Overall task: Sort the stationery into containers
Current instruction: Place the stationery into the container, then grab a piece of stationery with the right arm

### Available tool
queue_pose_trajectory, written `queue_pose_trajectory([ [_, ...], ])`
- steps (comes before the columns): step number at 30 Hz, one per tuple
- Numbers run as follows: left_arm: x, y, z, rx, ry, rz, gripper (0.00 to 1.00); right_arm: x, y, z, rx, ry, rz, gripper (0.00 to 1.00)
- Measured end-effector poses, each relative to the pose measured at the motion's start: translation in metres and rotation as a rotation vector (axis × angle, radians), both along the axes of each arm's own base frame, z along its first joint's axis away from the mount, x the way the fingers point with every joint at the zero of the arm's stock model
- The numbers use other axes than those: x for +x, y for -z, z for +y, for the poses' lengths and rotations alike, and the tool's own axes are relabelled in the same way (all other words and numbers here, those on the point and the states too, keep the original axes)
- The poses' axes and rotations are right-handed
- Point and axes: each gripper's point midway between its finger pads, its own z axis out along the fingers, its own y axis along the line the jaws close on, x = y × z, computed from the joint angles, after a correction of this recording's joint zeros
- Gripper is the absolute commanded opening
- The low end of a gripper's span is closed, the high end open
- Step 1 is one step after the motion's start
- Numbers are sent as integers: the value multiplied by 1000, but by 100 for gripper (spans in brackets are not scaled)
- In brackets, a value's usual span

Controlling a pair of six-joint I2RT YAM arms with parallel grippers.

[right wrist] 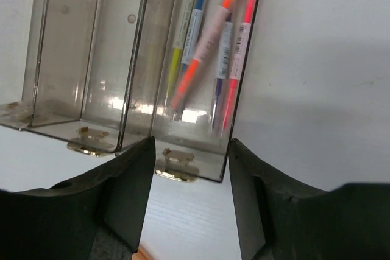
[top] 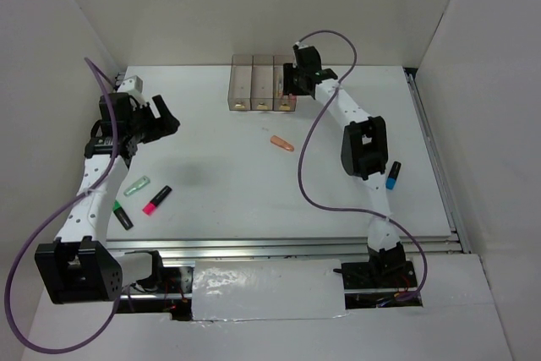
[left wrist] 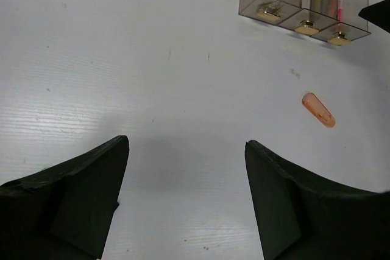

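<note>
The three joined translucent bins [top: 242, 82] stand at the table's far middle. My right gripper [top: 295, 82] hovers open and empty just by the rightmost bin. In the right wrist view the gripper [right wrist: 190, 172] looks into that bin [right wrist: 97, 89], where several pens [right wrist: 201, 53] lie: orange, pink, blue and yellow-green. My left gripper [top: 162, 119] is open and empty above the left of the table, as the left wrist view [left wrist: 186, 168] shows. A pale green pen [top: 135, 186], a pink highlighter [top: 156, 199] and a black marker [top: 122, 215] lie near the left arm.
A short orange-salmon piece [top: 282, 144] lies in front of the bins and also shows in the left wrist view [left wrist: 318, 109]. A blue-tipped marker [top: 393, 175] lies by the right arm. White walls close in the table on three sides.
</note>
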Motion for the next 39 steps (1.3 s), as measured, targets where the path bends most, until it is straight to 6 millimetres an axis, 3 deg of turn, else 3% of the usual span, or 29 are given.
queue_pose_trajectory([
  [4,-6,-7,0,12,4,-15,90,-16,-22,-12,-9,29,18,55],
  [7,-12,-18,3,42,4,-47,90,-60,-52,-37,-6,76,64,55],
  [12,-27,-43,11,114,-13,-131,91,-159,-92,-122,-30,244,88,57],
  [14,-32,-49,13,141,-15,-149,92,-192,-95,-157,-39,308,90,57],
  [17,-36,-48,14,164,-13,-140,92,-231,-85,-201,-64,371,136,58],
  [20,-38,-40,10,174,0,-106,91,-260,-65,-239,-94,407,215,65],
  [25,-44,-37,-2,204,22,-97,92,-294,-39,-282,-125,426,325,67],
  [31,-58,-32,-4,272,39,-114,92,-310,-20,-316,-161,421,406,59],
  [35,-59,-23,-5,277,47,-107,93,-315,20,-328,-150,420,542,56],
  [39,-61,-17,-7,283,72,-97,93,-319,59,-325,-127,397,675,56],
])
